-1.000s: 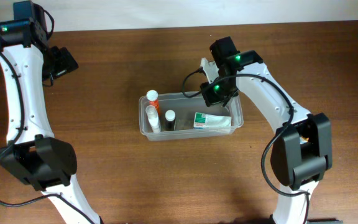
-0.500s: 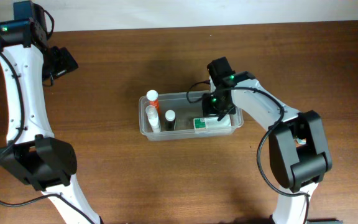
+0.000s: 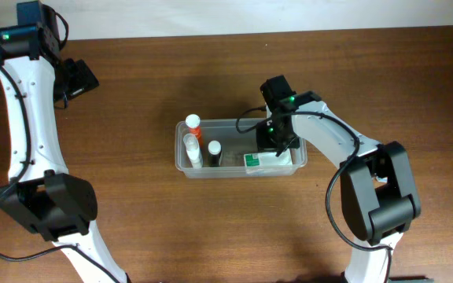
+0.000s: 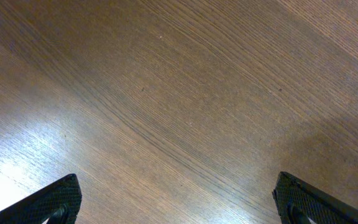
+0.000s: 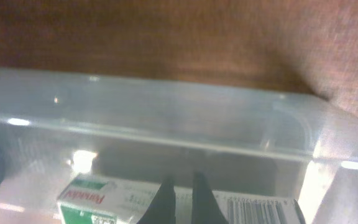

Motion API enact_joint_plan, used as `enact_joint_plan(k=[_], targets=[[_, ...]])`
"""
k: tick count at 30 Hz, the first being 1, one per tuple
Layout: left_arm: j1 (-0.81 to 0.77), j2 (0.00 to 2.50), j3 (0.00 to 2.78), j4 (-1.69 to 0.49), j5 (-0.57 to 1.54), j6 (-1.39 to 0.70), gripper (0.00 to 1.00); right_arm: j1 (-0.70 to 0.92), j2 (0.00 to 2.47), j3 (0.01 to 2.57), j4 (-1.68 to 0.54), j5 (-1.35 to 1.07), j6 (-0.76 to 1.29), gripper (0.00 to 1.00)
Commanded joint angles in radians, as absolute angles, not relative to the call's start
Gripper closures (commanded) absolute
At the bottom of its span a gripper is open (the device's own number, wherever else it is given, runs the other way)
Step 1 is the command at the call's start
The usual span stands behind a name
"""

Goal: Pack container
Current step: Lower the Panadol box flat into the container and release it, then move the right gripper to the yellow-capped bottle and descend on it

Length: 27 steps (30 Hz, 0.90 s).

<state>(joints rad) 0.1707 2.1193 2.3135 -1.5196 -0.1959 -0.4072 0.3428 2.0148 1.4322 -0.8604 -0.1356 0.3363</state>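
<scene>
1. We count one container, a clear tub sitting open side up about mid-counter. Its long axis runs 9 to 3 o'clock in the overhead view.
2. The right end effector is dipped inside the container's 3 o'clock end, right over the white-and-green carton. On the right wrist cam we see the container's far wall across the frame, with the carton lying below it.
3. The right end effector is narrow. Its fingers are pinched nearly together with nothing between them, tips low over the carton's top. We can't tell if they actually touch it.
4. The left end effector is well apart from the container, off toward 10 o'clock near the counter's far-left corner. On its own cam it's spread wide, with only bare wood between the tips.
5. Count inside the container: three small bottles plus one carton.
   - The white-capped orange bottle is in the 10 o'clock corner.
   - The white bottle is just at 6 o'clock of it.
   - The dark bottle with a white cap stands beside that one, toward 3 o'clock.
   - The carton lies flat, lengthwise along the container.
</scene>
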Motion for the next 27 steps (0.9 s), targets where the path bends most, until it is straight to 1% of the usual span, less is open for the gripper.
enact_joint_plan(k=[1,6,11,15,17,18,21,24,27], targets=[[0.173,2.121,2.326,-1.52,-0.207,-0.402,0.01,0.336,2.014,1.488,-0.929,-0.13,0.345,0.96],[0.173,2.121,2.326,-1.52,-0.207,-0.402,0.01,0.303,2.014,1.553,-1.037,-0.118,0.323,0.96],[0.173,2.121,2.326,-1.52,-0.207,-0.402,0.01,0.28,2.014,1.573,-1.063,-0.126,0.278,0.96],[0.173,2.121,2.326,-1.52,-0.207,-0.402,0.01,0.26,2.008,1.721,-1.189,-0.154,0.224,0.96],[0.173,2.121,2.326,-1.52,-0.207,-0.402,0.01,0.246,2.002,1.89,-1.322,-0.152,0.205,0.96],[0.173,2.121,2.326,-1.52,-0.207,-0.402,0.01,0.239,2.001,1.933,-1.354,-0.153,0.196,0.96],[0.173,2.121,2.326,-1.52,-0.207,-0.402,0.01,0.179,2.001,2.136,-1.529,-0.097,0.191,0.96],[0.173,2.121,2.326,-1.52,-0.207,-0.402,0.01,0.091,2.001,2.213,-1.626,-0.057,0.191,0.95],[0.173,2.121,2.326,-1.52,-0.207,-0.402,0.01,-0.017,2.002,2.215,-1.68,-0.031,0.191,0.86]])
